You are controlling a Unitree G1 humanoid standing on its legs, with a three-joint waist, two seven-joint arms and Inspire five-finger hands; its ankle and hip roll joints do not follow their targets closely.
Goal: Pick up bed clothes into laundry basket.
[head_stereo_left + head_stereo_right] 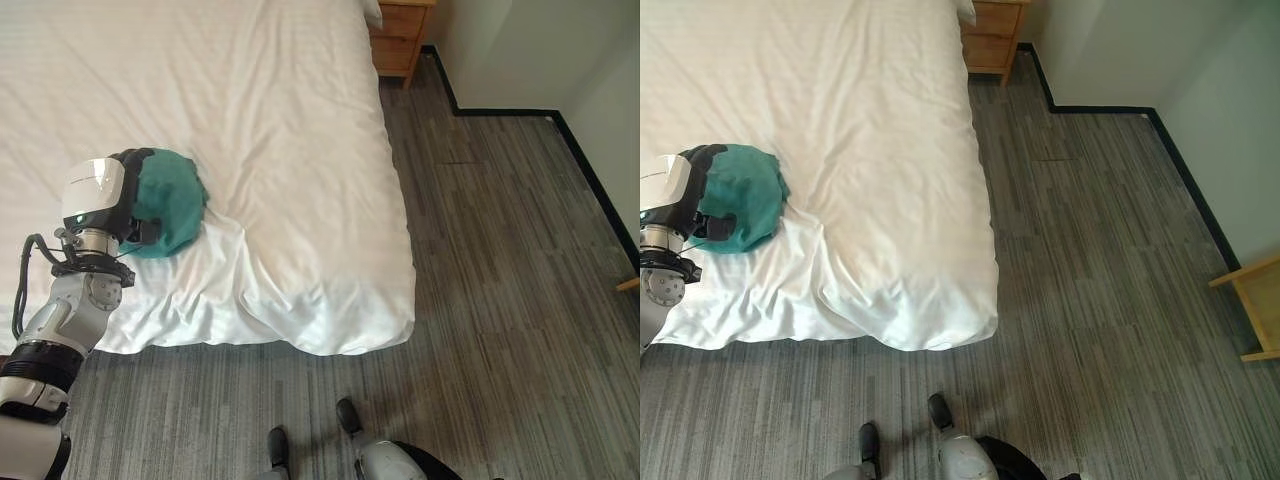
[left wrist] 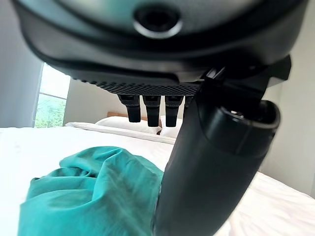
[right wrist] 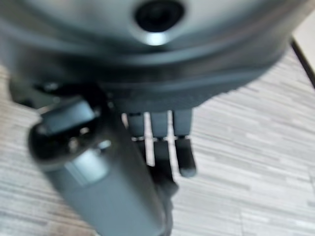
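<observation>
1. While the left robot hand [image 1: 135, 205] lies against the near-left side of a teal garment [image 1: 172, 212], its dark fingers [image 2: 150, 109] hang short and fairly straight above the cloth and the thick thumb stands beside it; nothing is gripped.
2. Soft and crumpled, the teal garment sits in a rounded heap with loose folds, so no clear long axis or pointing direction can be told. It rests on the bed [image 1: 290, 130], close to the near edge on the robot's left.
3. Smooth white sheet covers the bed, wrinkling and drooping at the near corner.
4. Over grey, wood-grain plank floor [image 3: 256, 162] the right robot hand [image 3: 162, 142] hangs with fingers relaxed, holding nothing.
5. Beyond the bed stands a wooden nightstand [image 1: 400, 40].
</observation>
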